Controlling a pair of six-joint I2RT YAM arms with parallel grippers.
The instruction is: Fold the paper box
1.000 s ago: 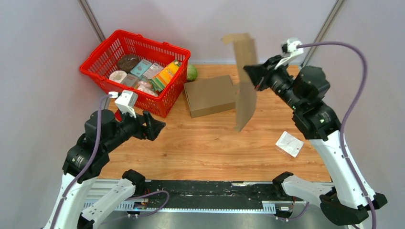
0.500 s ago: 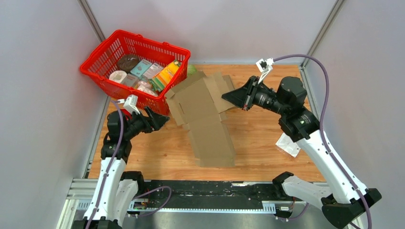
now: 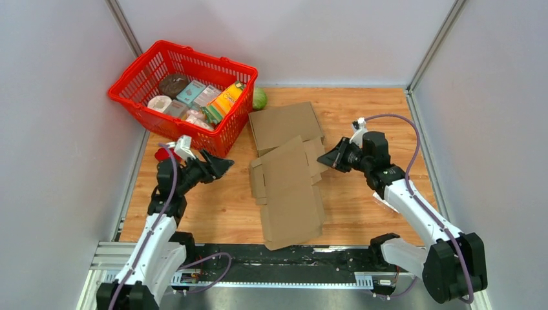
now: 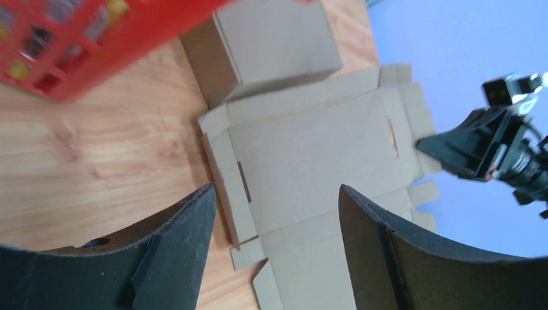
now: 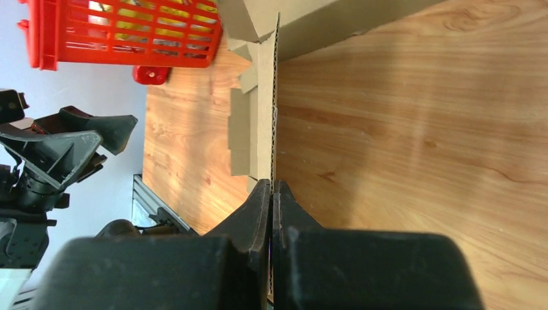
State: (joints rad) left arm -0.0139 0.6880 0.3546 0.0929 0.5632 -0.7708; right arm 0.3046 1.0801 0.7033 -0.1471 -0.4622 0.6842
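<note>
since a second ago the right hand (image 3: pixel 325 159) has swung the paper box (image 3: pixel 287 194) down from higher up, where it hung on edge, and still holds it up over the counter (image 3: pixel 220 206). the left hand (image 3: pixel 220 165) has dropped low as well and now sits just near of the red basket (image 3: pixel 207 57).

the paper box is an unfolded blank over the middle of the counter. its far end meets the near edge of a second, made-up cardboard box (image 3: pixel 284 123); whether it rests on that box or only touches it, i cannot tell. the right hand is clamped fully shut on a flap at the blank's right edge, and the right wrist view shows the card edge-on between its fingers. the left hand is spread wide and holds nothing; it points at the blank's left edge from some way off.

several things could go wrong from here, in my judgement. only one thin flap is pinched, so a pull or lift by the right hand may crease or tear it instead of turning a panel on its score line. nothing pins the blank down, so any push from the left hand could swing it aside. if the far end is caught on the made-up box, the first fold may come up skewed or drag that box along.
</note>
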